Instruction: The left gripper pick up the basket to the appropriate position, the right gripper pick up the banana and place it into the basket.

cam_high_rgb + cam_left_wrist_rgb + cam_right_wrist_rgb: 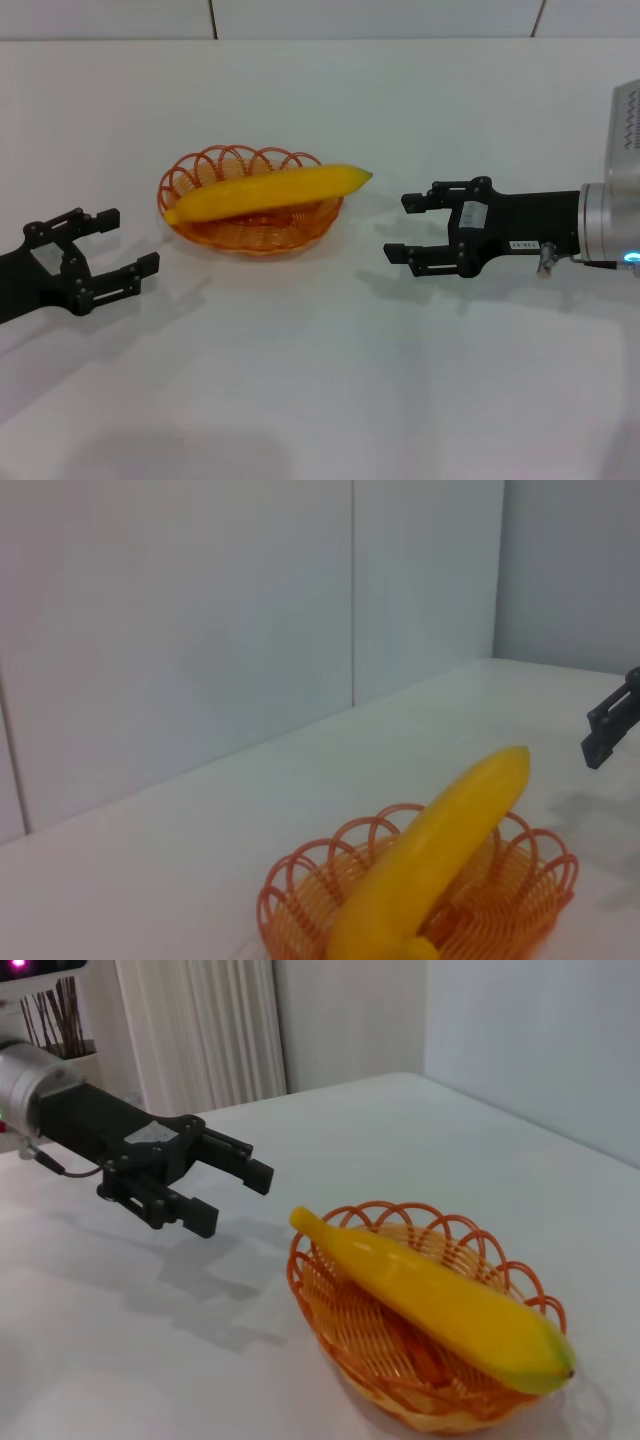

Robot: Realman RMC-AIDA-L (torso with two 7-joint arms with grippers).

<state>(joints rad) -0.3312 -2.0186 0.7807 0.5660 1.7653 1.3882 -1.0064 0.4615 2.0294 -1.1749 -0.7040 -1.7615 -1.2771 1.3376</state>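
The long, smooth bright-yellow banana (pixel 268 190) lay across the shallow orange looped-wire basket (pixel 250 232) on the white surface (pixel 320 380), one end overhanging the rim. The black left claw (pixel 112 249) and the black right claw (pixel 414 229) stood released, clear of it. A nudge to the basket could roll the banana out. The right claw's white label was unreadable.

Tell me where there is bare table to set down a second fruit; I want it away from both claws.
The near table, in front of the basket, is bare, and so is the far strip between its rim and the wall. The basket is taken by the banana. The open left gripper and open right gripper flank the basket closely.
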